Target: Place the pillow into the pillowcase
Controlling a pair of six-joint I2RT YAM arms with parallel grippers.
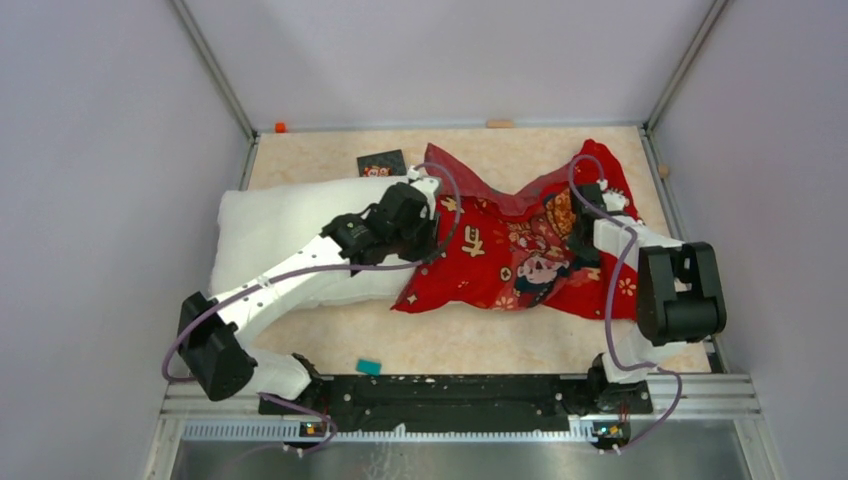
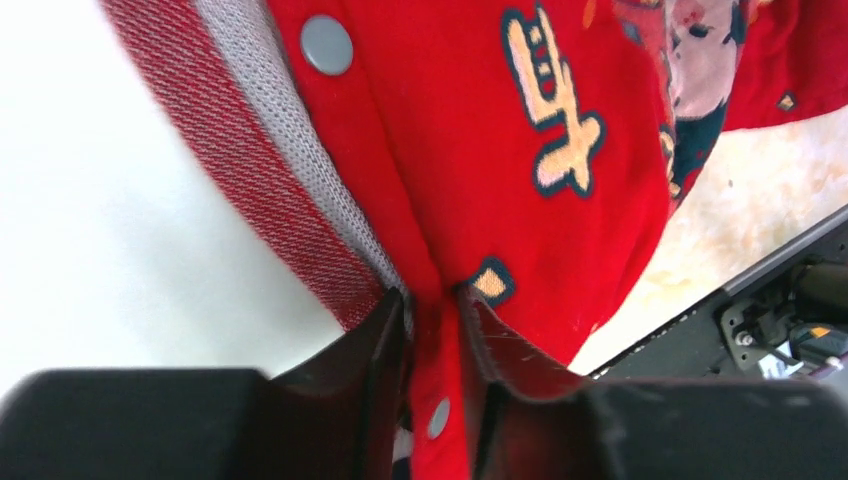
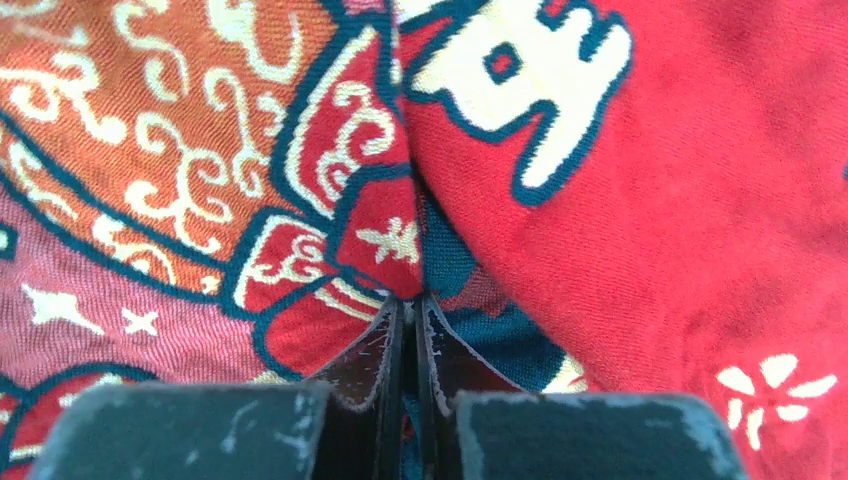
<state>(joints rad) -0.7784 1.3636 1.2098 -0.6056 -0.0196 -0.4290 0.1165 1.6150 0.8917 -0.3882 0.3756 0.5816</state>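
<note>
- Pillowcase (image 1: 520,250) lies crumpled across the right half of the table (image 1: 450,345). It is bright red, printed with a cartoon child in dark blue, gold characters and small pale flowers.
- Its far edge stands up in two points with a sag between them, one near each of my grippers.
- At its left end the hem is turned back, showing a grey woven lining and a round grey snap.
- The pillow (image 1: 270,235) lies on the left half of the table, plump and plain white, its long side running left to right. The pillowcase's open hem overlaps its right end, but I cannot tell how far it reaches inside.
- My left gripper (image 2: 432,300) is pinched on that hem, with a strip of red cloth and a second snap between the fingers (image 2: 350,380).
- My right gripper (image 3: 410,305) is nearly closed, nipping a thin fold of printed cloth near the pillowcase's right end.
- A small black card (image 1: 381,163) lies just beyond the pillow, and a teal piece (image 1: 369,367) sits near the front edge.
</note>
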